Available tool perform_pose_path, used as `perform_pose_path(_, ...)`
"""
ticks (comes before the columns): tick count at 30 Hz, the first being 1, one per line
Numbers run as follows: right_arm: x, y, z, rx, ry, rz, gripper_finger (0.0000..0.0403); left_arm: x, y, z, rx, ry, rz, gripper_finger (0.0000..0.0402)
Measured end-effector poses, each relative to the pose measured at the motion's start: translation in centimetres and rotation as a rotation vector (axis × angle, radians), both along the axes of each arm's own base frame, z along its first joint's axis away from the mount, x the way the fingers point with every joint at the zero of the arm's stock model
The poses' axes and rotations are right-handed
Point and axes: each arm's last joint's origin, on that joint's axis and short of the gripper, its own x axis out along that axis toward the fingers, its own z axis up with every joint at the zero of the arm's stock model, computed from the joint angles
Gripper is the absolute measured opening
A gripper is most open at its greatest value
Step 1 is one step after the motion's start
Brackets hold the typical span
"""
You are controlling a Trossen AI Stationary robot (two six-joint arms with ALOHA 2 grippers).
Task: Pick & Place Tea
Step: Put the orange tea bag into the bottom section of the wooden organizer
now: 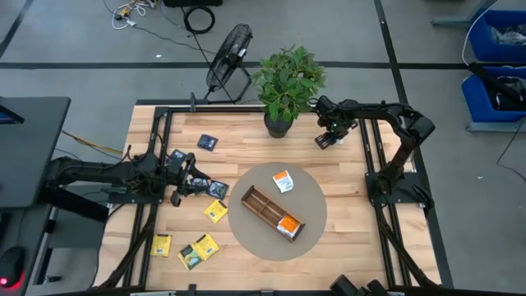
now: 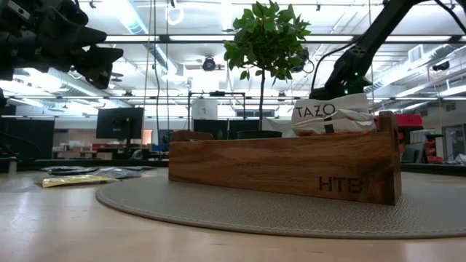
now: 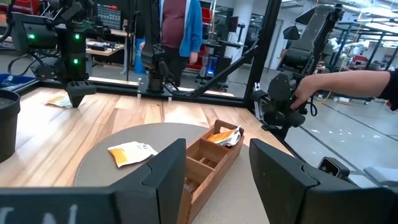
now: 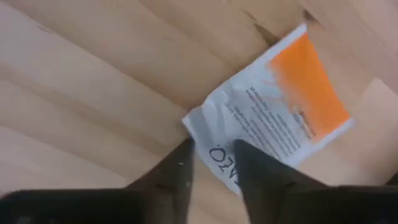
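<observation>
One orange-and-white Tazo sachet [image 4: 273, 118] lay on the wood, its edge between the right gripper's [image 4: 213, 163] narrowly parted fingers. The left gripper [image 1: 184, 188] hung open, three yellow sachets [image 1: 215, 211] near it.

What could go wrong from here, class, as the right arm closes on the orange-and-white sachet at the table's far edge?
1. The right gripper has its fingers at the very corner of the flat sachet; they may pinch too little, or nothing, and it could slip.
2. The potted plant stands close beside that arm; carrying the sachet towards the wooden tray could brush its leaves.
</observation>
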Motion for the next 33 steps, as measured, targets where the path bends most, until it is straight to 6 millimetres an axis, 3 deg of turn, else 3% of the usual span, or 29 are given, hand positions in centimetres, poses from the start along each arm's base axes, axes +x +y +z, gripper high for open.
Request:
perform_pose_path(3, 0.0, 0.0, 0.0, -0.013, 0.017, 0.001, 0.0029, 0.0, 0.0, 0.0, 0.0, 0.0, 0.0, 0.0183)
perform_pose_path(5, -0.2, -0.1, -0.1, -0.031, 0.044, -0.003, 0.0011, 0.0, 0.0, 0.0, -0.002, 0.0, 0.0, 0.0183)
perform_pose_path(17, -0.1, 1.4, 0.5, 0.092, 0.008, 0.021, 0.0001, 0.0, 0.0, 0.0, -0.021, 0.006, 0.0, 0.0183)
perform_pose_path(26, 0.4, 3.4, 3.6, 0.201, -0.227, 0.048, 0.0, 0.0, 0.0, 0.0, -0.011, 0.004, 0.0, 0.0183)
perform_pose_path(33, 0.4, 5.5, 6.0, 0.253, -0.315, 0.069, 0.0, 0.0, 0.0, 0.0, -0.011, 0.004, 0.0, 0.0183)
